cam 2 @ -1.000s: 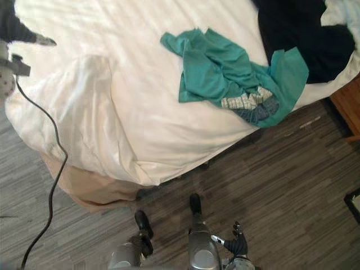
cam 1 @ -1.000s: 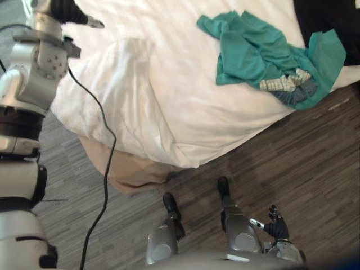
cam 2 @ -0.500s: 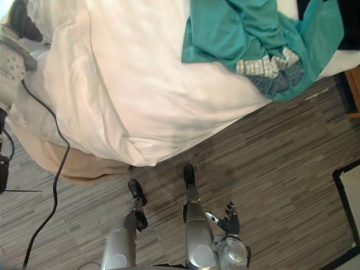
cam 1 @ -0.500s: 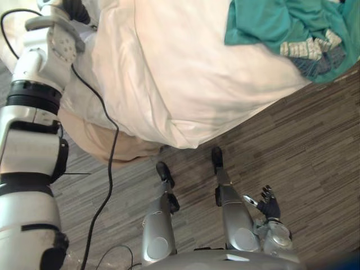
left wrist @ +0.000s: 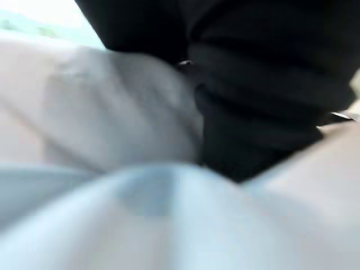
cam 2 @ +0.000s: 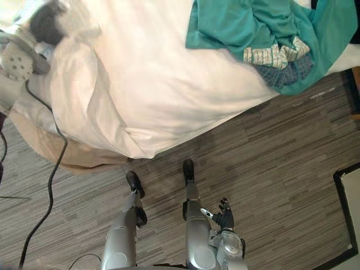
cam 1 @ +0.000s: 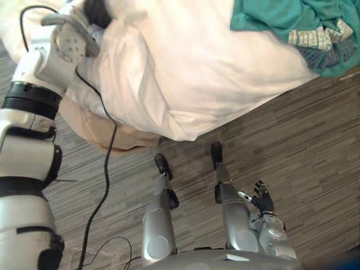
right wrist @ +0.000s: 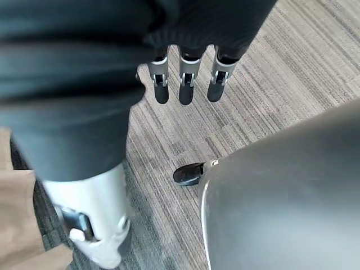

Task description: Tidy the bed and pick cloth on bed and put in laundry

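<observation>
Silver-fingered right hand (right wrist: 185,84): nearest item, hanging low at the robot's side over the floor, fingers straight and relaxed, holding nothing.

Floor (cam 1: 315,146): grey wood-grain boards. There is broad open room to the right of the bed corner. A dark-rimmed object (cam 2: 350,208) sits at the far right edge, kind not discernible.

Beige under-layer (cam 1: 112,135): sags out below the bed's near left corner, just beside the floor.

White duvet (cam 1: 197,67): covers the bed, with its corner overhanging toward the robot. It is now bunched into a raised fold at the left, where a second ago it lay flatter.

Left hand (cam 1: 98,10): a second ago it hovered above the duvet with a fingertip showing. Now its dark cover is sunk into that fold. The fingers are buried in cloth, so whether they grip cannot be told. The view has also tilted down, so the bed's shift up the picture is the camera's doing.

Teal garment (cam 2: 236,22): lies crumpled on the duvet near the bed's right edge, with a checked cloth (cam 2: 275,56) tangled in it, well apart from both hands and lying as before.

Judgement: bed tidying is under way and laundry pick-up has not begun. Free approach lies along the right-hand bed edge.
</observation>
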### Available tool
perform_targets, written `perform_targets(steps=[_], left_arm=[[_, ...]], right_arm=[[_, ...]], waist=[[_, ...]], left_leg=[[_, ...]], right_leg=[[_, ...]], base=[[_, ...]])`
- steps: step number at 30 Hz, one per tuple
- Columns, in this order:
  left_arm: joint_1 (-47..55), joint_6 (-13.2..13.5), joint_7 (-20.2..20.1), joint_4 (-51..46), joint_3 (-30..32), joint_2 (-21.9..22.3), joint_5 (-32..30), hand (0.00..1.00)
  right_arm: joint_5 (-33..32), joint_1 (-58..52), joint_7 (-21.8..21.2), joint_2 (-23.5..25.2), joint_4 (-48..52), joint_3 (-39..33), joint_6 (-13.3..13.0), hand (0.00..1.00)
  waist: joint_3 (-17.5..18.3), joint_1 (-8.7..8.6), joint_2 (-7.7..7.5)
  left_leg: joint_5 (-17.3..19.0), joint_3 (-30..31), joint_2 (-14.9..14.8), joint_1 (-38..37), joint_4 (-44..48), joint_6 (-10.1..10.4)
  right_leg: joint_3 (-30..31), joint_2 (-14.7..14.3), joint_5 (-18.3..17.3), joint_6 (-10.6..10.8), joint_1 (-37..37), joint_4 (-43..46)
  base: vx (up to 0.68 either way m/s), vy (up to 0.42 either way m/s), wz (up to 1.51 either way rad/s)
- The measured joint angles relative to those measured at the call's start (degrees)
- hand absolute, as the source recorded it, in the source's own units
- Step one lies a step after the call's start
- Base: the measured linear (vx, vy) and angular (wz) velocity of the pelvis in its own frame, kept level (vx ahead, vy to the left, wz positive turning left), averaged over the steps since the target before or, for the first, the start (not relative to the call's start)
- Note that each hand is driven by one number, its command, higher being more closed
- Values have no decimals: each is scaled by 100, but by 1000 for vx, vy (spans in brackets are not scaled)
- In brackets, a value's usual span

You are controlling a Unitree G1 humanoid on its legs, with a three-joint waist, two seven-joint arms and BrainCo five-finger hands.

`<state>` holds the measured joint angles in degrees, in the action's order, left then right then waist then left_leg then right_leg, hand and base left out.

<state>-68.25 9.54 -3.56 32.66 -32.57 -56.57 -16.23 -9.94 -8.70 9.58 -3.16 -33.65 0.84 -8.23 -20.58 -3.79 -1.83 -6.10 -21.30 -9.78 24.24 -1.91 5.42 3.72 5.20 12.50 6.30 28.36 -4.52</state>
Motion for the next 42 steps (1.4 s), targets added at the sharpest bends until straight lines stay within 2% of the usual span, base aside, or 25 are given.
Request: perform_targets(steps=[3,6,9,11,17,18,22,24,30,36,38,42], left_arm=[[534,159,-151,-688,-366,-444,307,100],[1107,258,-210,-1137,-483,-738,450,100],[1985,385,-280,-1657,-590,-974,665,100],[2868,481,-352,-1991,-542,-1114,873,100],[5157,594,-493,-2288,421,-1185,902,100],[5530,596,-508,-2290,589,-1149,901,0],[6407,621,-521,-2294,1146,-869,902,0],[6840,651,-508,-2293,1464,-536,899,0],[7399,690,-235,-2291,2158,374,770,0],[8112,635,-317,-2145,2426,882,772,0],[8305,589,-369,-1798,2553,1133,638,0],[8566,482,-373,-1159,3119,1310,389,0]], right_arm=[[13,-10,-94,-28,-155,35,44,0],[29,-47,-181,-39,-238,33,57,0],[237,-117,-243,-104,-390,34,98,0],[262,-271,-295,-234,-461,30,103,0],[563,-328,-419,-456,-864,-14,119,0],[630,-363,-444,-479,-921,-29,129,0],[783,-514,-529,-531,-1100,-53,205,0],[903,-554,-566,-534,-1279,-52,232,0],[910,-491,-614,-534,-1468,-40,239,0],[1023,-475,-667,-532,-1527,-34,288,0],[1087,-459,-697,-532,-1586,-25,292,0],[1132,-455,-719,-537,-1699,-27,292,0]], waist=[[175,36,-5],[275,26,23],[550,39,56],[808,113,118],[1106,206,145],[1141,247,142],[1305,332,160],[1517,336,175],[1726,417,153],[1910,592,151],[1977,686,117],[2058,801,-6]], left_leg=[[12,7,-3,-126,-9,9],[19,60,-4,-321,-13,20],[32,168,5,-508,-39,39],[25,275,22,-668,-121,52],[26,500,110,-1157,-291,62],[28,560,135,-1243,-315,62],[39,749,204,-1492,-362,46],[73,920,247,-1564,-363,36],[121,1287,331,-1777,-366,32],[188,1566,406,-1937,-370,50],[188,1716,416,-1934,-372,50],[182,1957,452,-1941,-387,50]], right_leg=[[-33,3,-52,-45,-186,-81],[-148,4,-142,-117,-414,-81],[-311,15,-289,-158,-679,-82],[-432,21,-374,-209,-872,-83],[-675,95,-563,-197,-1443,-84],[-734,115,-603,-177,-1556,-84],[-967,177,-728,-139,-1899,-84],[-1126,216,-817,-126,-2074,-84],[-1552,279,-1021,-81,-2517,-84],[-1833,288,-1184,-39,-2838,-81],[-1994,288,-1254,-43,-2914,-44],[-2261,295,-1346,-16,-3082,-34]], base=[[-1,-28,6],[11,-40,8],[21,-43,20],[35,-34,23],[40,-7,23],[37,9,19],[41,1,27],[64,2,36],[44,-1,33],[57,-12,27],[31,-17,36],[8,-18,32]])
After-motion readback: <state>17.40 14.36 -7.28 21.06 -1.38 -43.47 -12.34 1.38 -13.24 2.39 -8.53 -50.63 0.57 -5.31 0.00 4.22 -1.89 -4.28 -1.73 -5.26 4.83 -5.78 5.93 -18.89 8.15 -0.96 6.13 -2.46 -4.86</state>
